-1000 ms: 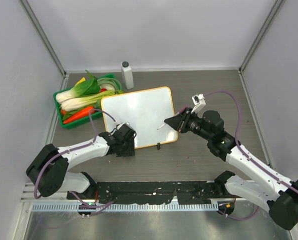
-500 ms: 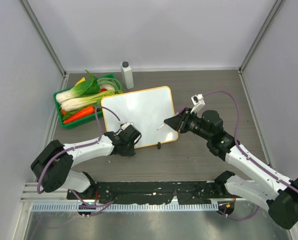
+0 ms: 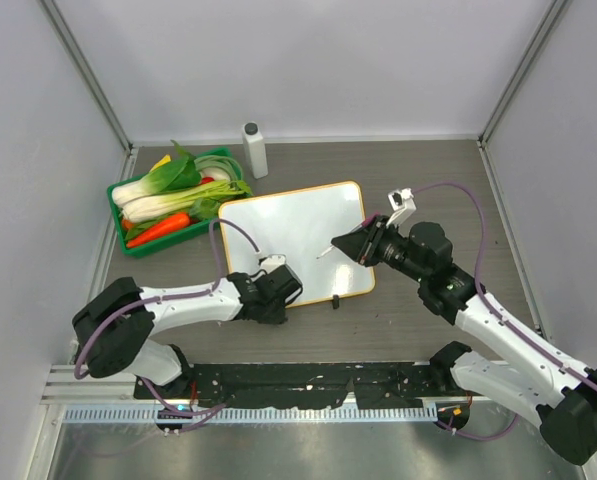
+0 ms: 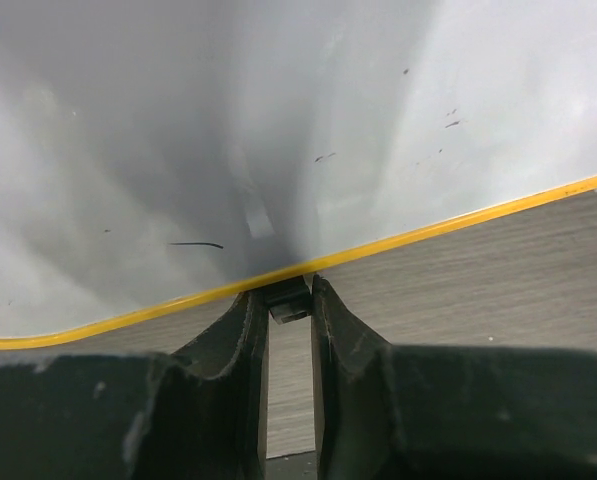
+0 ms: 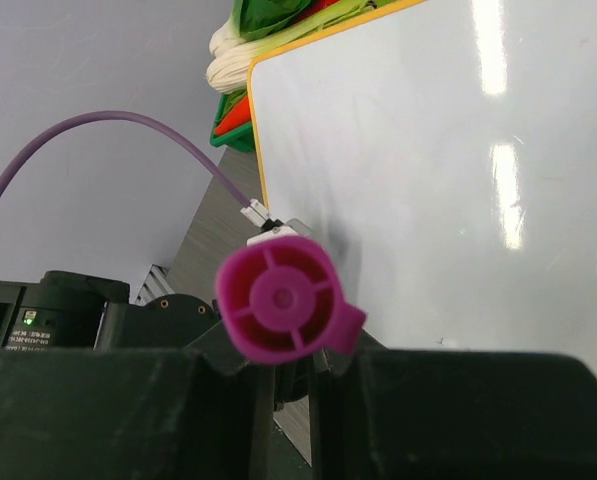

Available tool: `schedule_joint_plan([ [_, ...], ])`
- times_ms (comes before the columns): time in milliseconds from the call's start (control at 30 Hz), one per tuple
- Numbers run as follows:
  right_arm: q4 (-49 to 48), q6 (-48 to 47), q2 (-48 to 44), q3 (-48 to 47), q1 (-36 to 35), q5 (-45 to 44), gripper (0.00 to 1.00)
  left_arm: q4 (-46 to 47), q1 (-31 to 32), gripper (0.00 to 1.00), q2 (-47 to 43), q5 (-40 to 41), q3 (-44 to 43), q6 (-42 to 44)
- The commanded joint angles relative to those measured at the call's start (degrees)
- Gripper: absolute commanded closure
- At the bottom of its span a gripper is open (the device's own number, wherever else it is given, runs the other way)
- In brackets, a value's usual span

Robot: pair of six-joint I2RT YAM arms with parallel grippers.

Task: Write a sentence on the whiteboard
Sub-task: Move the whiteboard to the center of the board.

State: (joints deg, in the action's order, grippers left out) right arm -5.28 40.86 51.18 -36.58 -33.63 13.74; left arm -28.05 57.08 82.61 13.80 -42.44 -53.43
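Observation:
The whiteboard (image 3: 298, 235) lies flat mid-table, white with a thin orange frame. No sentence shows on it; in the left wrist view the whiteboard (image 4: 278, 130) carries only small dark specks. My left gripper (image 3: 283, 283) is at the board's near edge, shut on the small black foot (image 4: 286, 298) there. A second foot (image 3: 335, 300) sticks out to the right of it. My right gripper (image 3: 363, 243) hovers over the board's right part, shut on a magenta marker (image 5: 278, 298) whose thin tip (image 3: 324, 252) points at the board.
A green tray (image 3: 128, 247) of leafy vegetables and carrots stands at the left, touching the board's far-left corner. A white bottle (image 3: 254, 150) stands behind it. Grey enclosure walls close in the table on three sides.
My left gripper closed on the board's foot and dragged the board right and nearer, turning it slightly. The right gripper with the marker stayed almost in place.

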Motion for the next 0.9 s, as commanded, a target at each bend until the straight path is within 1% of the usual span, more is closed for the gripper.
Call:
schedule_joint_plan([
  [0, -0.5, -0.1, -2.8, -0.2, 0.1, -2.0, 0.99, 0.3, 4.3, 1.0, 1.2, -2.1, -1.8, -3.6],
  [200, 1.5, 0.0, -5.8, 0.6, 0.1, -3.1, 0.99, -0.2, 9.5, 1.0, 1.6, -0.7, -2.5, -7.9],
  [367, 4.0, -0.3, -8.8, 0.8, 0.1, -4.9, 0.99, -1.2, 13.0, 1.0, 3.0, -1.1, -3.1, -11.3],
  [467, 4.9, -0.6, -10.3, 0.9, 0.1, -5.5, 0.99, -1.0, 14.6, 1.0, 4.5, -1.4, -3.7, -12.1],
  [567, 6.8, -0.4, -11.0, 1.2, 0.1, -5.6, 0.98, -3.3, 16.4, 0.99, 6.2, -0.4, -6.0, -12.2],
  [667, 6.8, 0.3, -11.7, 1.9, 0.2, -5.7, 0.99, -6.6, 17.2, 0.92, 7.3, 0.9, -8.4, -12.6],
  [733, 6.9, 0.5, -12.1, 2.0, 0.1, -5.7, 0.99, -7.5, 18.1, 0.84, 7.5, 1.2, -9.0, -12.7],
  [800, 7.0, 0.5, -12.3, 2.0, 0.2, -5.7, 0.99, -7.6, 18.5, 0.8, 7.3, 1.3, -9.2, -12.8],
  [833, 7.2, 0.6, -12.6, 2.0, 0.1, -5.8, 0.99, -7.9, 18.8, 0.76, 7.0, 1.4, -9.2, -13.0],
  [867, 7.3, 0.6, -12.7, 2.1, 0.1, -5.8, 0.99, -8.3, 18.9, 0.69, 6.7, 1.6, -9.2, -13.3],
])
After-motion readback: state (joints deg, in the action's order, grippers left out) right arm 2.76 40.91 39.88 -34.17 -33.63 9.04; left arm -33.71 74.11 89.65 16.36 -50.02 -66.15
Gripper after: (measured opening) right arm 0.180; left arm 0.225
